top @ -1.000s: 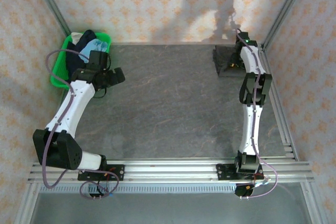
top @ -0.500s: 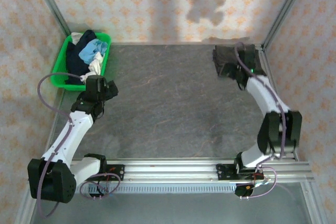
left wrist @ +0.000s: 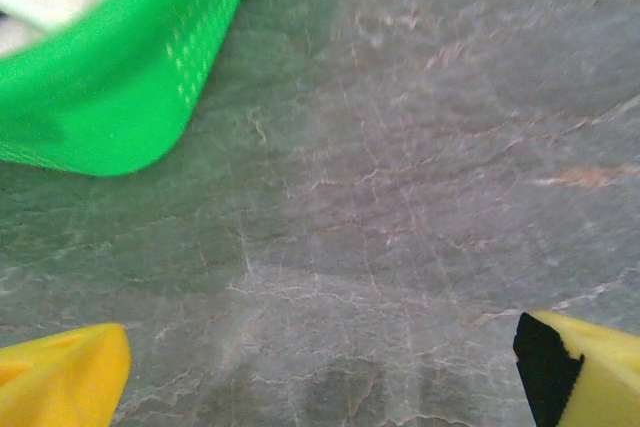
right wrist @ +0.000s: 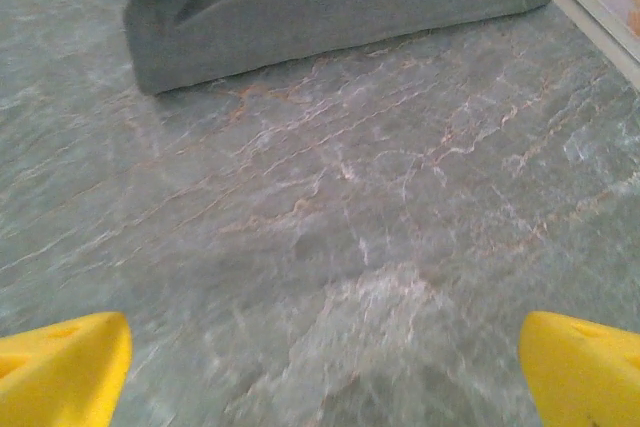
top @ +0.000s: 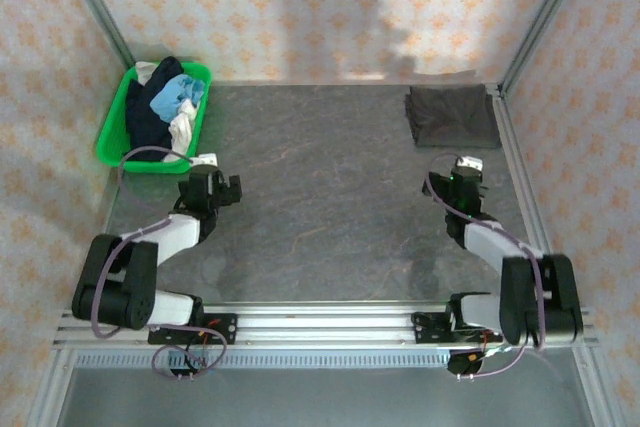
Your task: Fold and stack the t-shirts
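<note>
- The right claw [right wrist: 322, 372] had drawn back from the far right corner, where it hung over the cloth a second before, and now sat low at about 3 o'clock on the bench [top: 330, 177]. Its fingers stood wide apart with nothing between them: released.
- The dark grey shirt [top: 452, 117] was left behind at about 1 o'clock, folded into a compact rectangle and lying flat on the bench. In the right wrist view it lay ahead of the claw, well apart from it.
- The left claw [left wrist: 320, 382] had come down beside the green basket [top: 115, 137] at about 8 o'clock. It too was spread open and carried nothing.
- The basket stayed at 10 o'clock with the navy shirt [top: 150, 117], the light blue shirt [top: 178, 95] and the cream shirt [top: 183, 129] heaped in it, unfolded.
- My reading: one shirt was done and marked the base of the stack. Both arms looked to be resetting, so the next job was likely to fetch a garment from the basket.
</note>
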`<state>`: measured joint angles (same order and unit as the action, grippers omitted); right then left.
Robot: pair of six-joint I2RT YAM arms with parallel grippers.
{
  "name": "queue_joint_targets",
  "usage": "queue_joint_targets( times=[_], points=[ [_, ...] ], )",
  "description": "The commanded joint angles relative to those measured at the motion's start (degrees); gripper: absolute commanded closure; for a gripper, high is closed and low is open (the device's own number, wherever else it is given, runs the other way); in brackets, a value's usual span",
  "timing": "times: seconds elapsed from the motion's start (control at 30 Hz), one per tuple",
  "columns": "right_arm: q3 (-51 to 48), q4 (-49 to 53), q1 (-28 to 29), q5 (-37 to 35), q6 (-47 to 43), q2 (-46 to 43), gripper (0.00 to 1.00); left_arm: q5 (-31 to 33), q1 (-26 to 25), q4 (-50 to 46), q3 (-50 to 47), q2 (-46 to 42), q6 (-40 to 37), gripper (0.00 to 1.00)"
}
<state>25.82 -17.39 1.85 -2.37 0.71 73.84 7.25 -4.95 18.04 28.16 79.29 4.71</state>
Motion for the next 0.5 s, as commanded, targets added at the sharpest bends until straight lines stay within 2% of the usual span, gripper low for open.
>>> queue_joint_targets(
  times=[0.0,0.07,0.1,0.17,0.2,0.23,0.27,0.3,0.33,0.37,0.43,0.47],
  points=[
    [3.2,-9.2,0.3,-6.2,-2.1,6.0,0.01,-1.0,1.8,7.1,2.8,1.0,-3.4,0.00],
    [2.5,-15.7,0.1,-6.4,-1.3,8.6,0.01,-2.6,4.4,16.8,-1.4,1.8,-3.3,0.00],
    [1.9,-18.5,-0.1,-4.8,-1.6,10.3,0.00,-5.6,5.8,21.0,-2.7,3.4,-2.4,0.00],
    [-0.1,-24.2,0.0,-1.0,-3.4,12.5,0.01,-8.9,5.3,23.1,-3.4,5.5,-4.7,0.00],
    [-1.5,-25.2,0.0,1.4,-4.3,12.2,0.01,-8.4,4.7,23.4,-3.2,6.1,-5.4,0.00],
    [-3.1,-31.1,0.0,1.6,-4.5,14.3,0.01,-6.8,3.7,22.8,-3.0,6.1,-5.9,0.00],
    [-3.2,-32.9,0.0,-0.3,-4.0,14.9,0.01,-6.3,3.6,23.7,-3.4,6.3,-5.6,0.00],
    [-1.8,-27.6,0.0,-1.1,-3.3,13.6,0.01,-6.1,3.6,23.9,-3.5,6.4,-5.6,0.00],
    [-1.6,-26.7,-0.2,-0.8,-3.2,13.5,0.01,-6.0,3.5,23.6,-3.3,6.4,-5.5,0.00],
    [-2.7,-30.7,-0.1,-1.0,-3.4,14.5,0.01,-6.0,3.5,23.7,-3.4,6.4,-5.6,0.00],
    [-1.9,-27.0,-0.1,-0.9,-3.3,13.2,0.01,-6.0,3.5,23.7,-3.3,6.4,-5.6,0.00],
    [-2.3,-28.6,-0.1,-0.9,-3.4,13.7,0.01,-6.1,3.5,23.6,-3.4,6.4,-5.5,0.00]
  ],
)
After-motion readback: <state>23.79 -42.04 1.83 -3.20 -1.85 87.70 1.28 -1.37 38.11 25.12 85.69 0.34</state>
